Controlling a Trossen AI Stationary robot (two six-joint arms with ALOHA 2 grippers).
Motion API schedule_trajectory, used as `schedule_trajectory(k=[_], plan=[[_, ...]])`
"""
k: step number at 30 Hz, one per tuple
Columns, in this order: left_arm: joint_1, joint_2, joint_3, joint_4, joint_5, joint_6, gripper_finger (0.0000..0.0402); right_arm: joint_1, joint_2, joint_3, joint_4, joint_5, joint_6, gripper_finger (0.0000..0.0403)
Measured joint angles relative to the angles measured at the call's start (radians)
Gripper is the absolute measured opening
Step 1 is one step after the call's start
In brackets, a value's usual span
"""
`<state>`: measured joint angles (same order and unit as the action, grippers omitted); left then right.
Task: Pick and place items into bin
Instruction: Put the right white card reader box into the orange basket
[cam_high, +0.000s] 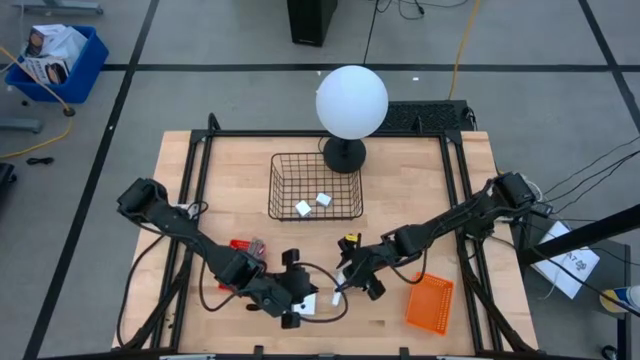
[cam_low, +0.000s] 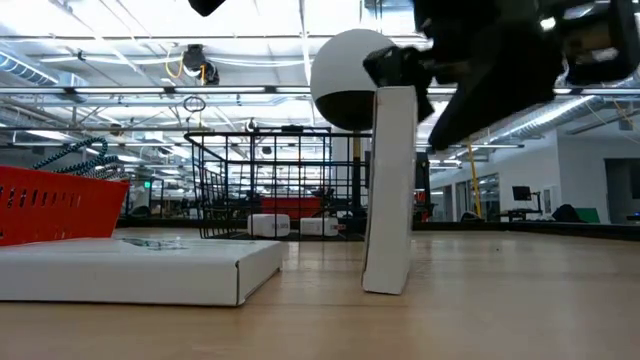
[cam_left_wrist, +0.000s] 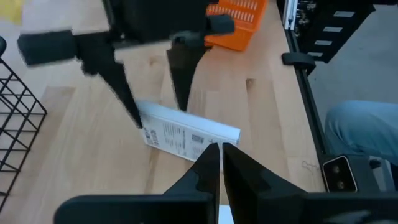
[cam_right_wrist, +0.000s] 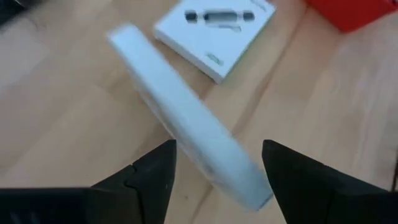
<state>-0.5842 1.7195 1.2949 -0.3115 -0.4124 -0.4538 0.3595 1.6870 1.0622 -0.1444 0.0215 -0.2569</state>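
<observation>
I am keeping my left gripper (cam_left_wrist: 219, 152) raised over the near part of the table (cam_high: 180, 190), left of centre, with its two fingers pressed together and nothing between them. Just beside my left arm, on its far side, a small red object (cam_high: 243, 246) is lying on the wood. Moving right, a flat white box (cam_low: 140, 270) with black marks is lying face up on the table just ahead of my left fingertips. Right of it, a second white box (cam_low: 390, 190) is standing on its edge, roughly upright in the low view. I am holding my right gripper (cam_right_wrist: 219, 146) over its top, fingers spread wide, one on either side of the box, and a gap is showing at one finger at least, so I am not clamping it. Beyond both grippers, towards the far side and about mid-table, the wire basket (cam_high: 275, 190) is sitting with two tiny white blocks (cam_high: 303, 208) resting on its floor, close together near its near-right part. A lamp with a white globe (cam_high: 351, 100) is standing just behind the basket. A small yellow thing (cam_high: 349, 240) is on my right arm, and farther right, near the front edge, an orange basket (cam_high: 430, 302) is sitting apart from everything else.
</observation>
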Motion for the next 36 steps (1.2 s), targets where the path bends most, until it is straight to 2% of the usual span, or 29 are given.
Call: schedule_trajectory(k=[3,6,9,13,16,19,22,28,30,32,36], plan=[[0.0,0.0,0.0,0.001,0.0,0.0,0.0024,0.0,0.019,0.0,0.002,0.002,0.006,0.0223],[0.0,0.0,0.0,0.002,0.0,0.0,0.0024,0.0,0.018,0.0,0.016,0.002,0.051,0.0197],[0.0,0.0,0.0,0.002,0.0,0.0,0.0024,0.006,0.018,0.007,0.013,0.0,0.115,0.0141],[0.002,0.0,0.0,0.002,0.0,0.0,0.0024,0.022,0.018,0.021,0.003,-0.023,0.203,0.0037],[0.002,0.0,0.0,0.003,-0.001,0.0,0.0024,0.041,0.015,0.059,-0.032,-0.014,0.339,0.0036],[0.002,0.0,0.0,0.011,-0.011,-0.001,0.0024,0.08,-0.004,0.119,-0.12,0.081,0.443,0.0036],[0.002,0.0,0.0,0.024,-0.013,0.004,0.0024,0.124,-0.025,0.195,-0.284,0.17,0.566,0.0036],[0.002,0.0,0.0,0.03,-0.015,0.005,0.0024,0.208,-0.106,0.275,-0.516,0.188,1.024,0.0036],[-0.001,0.0,0.0,0.029,-0.015,0.007,0.0024,0.246,-0.146,0.275,-0.569,0.175,1.171,0.0036],[-0.001,0.0,0.0,0.028,-0.016,0.012,0.0024,0.282,-0.189,0.275,-0.635,0.097,1.294,0.0036],[-0.003,0.001,0.0,0.028,-0.016,0.026,0.0024,0.354,-0.264,0.275,-0.739,-0.024,1.352,0.0036]])
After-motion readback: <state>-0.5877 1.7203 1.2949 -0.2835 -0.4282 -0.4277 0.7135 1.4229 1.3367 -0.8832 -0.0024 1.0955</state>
